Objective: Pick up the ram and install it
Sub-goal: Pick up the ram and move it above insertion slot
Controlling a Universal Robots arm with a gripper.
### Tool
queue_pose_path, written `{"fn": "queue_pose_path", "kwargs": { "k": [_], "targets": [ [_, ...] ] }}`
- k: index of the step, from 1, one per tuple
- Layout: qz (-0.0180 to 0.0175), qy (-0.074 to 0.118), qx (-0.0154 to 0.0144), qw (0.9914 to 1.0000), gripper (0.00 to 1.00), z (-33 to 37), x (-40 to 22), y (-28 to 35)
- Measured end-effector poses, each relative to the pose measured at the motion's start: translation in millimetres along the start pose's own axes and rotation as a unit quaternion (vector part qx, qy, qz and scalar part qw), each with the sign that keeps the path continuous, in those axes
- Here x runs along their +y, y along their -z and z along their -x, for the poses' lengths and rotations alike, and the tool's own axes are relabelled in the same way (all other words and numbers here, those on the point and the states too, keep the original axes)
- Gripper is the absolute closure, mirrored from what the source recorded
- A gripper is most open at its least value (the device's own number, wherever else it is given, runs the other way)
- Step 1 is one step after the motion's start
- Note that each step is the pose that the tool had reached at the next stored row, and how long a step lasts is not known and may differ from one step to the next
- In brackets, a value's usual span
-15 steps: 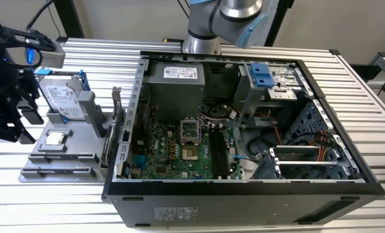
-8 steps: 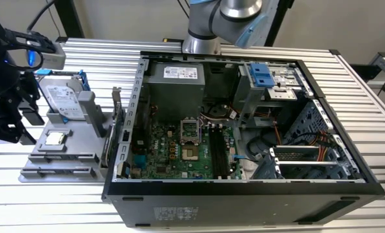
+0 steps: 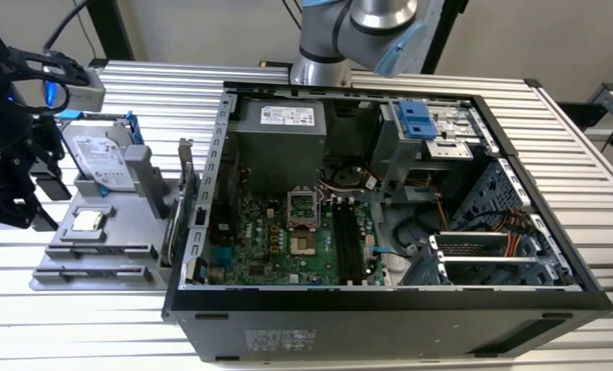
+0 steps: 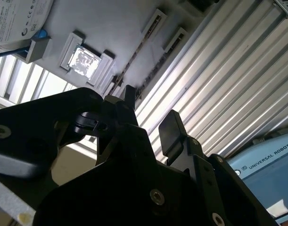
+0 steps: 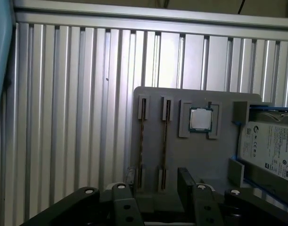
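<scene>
Wide and empty, the jaws hover near the holder [image 5: 195, 160] on the desk [image 5: 78, 117], where the ram [image 5: 165, 141] stands edge-on in a slot beside the chip [image 5: 200, 118], its long axis stretching away between them.

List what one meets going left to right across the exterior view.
gripper → hard drive → motherboard → blue drive bracket

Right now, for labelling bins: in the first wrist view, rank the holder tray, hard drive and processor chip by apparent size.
1. holder tray
2. hard drive, though partly cut off at the edge
3. processor chip
</scene>
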State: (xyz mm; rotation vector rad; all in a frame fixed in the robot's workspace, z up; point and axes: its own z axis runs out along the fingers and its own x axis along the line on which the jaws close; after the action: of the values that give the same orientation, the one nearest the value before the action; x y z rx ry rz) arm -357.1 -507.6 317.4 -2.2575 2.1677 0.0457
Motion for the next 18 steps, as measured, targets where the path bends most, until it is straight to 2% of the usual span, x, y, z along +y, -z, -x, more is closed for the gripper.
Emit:
{"fn": "queue_pose_path", "kwargs": {
  "k": [14, 18],
  "targets": [
    [0.0004, 0.0, 0.0001, 1.0, 0.0, -0.2, 0.0, -6.1],
    [0.0007, -0.011, -0.0001, 0.99994, 0.0, -0.2, 0.0, -8.7]
  ]
}}
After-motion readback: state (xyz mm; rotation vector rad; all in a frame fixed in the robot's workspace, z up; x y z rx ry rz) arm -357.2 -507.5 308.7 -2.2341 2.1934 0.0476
